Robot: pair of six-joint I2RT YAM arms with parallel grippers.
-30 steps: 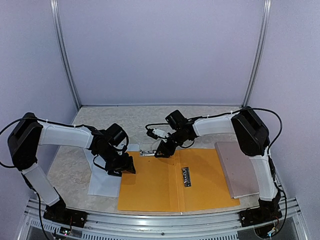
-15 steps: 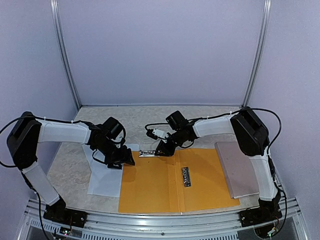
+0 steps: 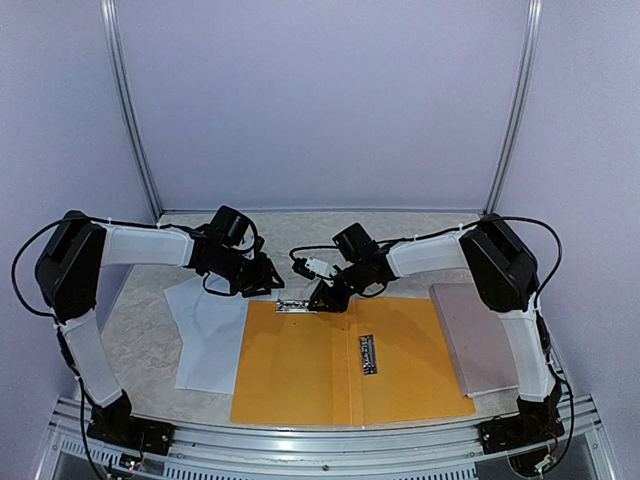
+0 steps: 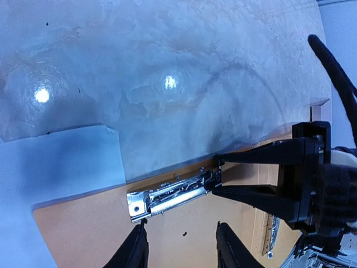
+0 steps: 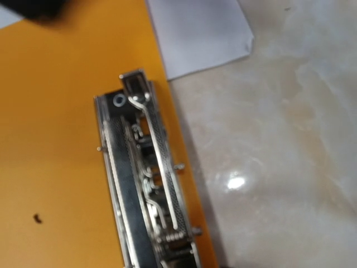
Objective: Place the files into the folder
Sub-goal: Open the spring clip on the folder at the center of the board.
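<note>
Lilac-walled cell, marbled beige bench (image 3: 150,330). The folder (image 3: 300,370) lay open and flat at centre, near the front edge, orange inside faces up. The metal clip (image 3: 293,305) sat on the far edge of its left half, lying along that edge.

The files (image 3: 210,340) were on the bench just left of the folder as a white stack. Its right edge met the folder's left edge; couldn't tell whether it ran under. None of the sheets were on the folder.

Right gripper (image 3: 322,300): low over the folder's far edge at the clip's right end. In the left wrist view its jaws were narrowed onto that end, one fingertip (image 4: 223,158) on each side and touching it, so it had hold of the clip. Its own wrist view showed the clip (image 5: 145,184) lengthwise but not the fingers.

Left gripper (image 4: 181,245): hovered over the folder's left half beside the clip's left end. Jaws were partly apart with only bare orange between them, gripping nothing.

Pinkish-brown board (image 3: 472,340) lay flat just beside the folder's right edge.
</note>
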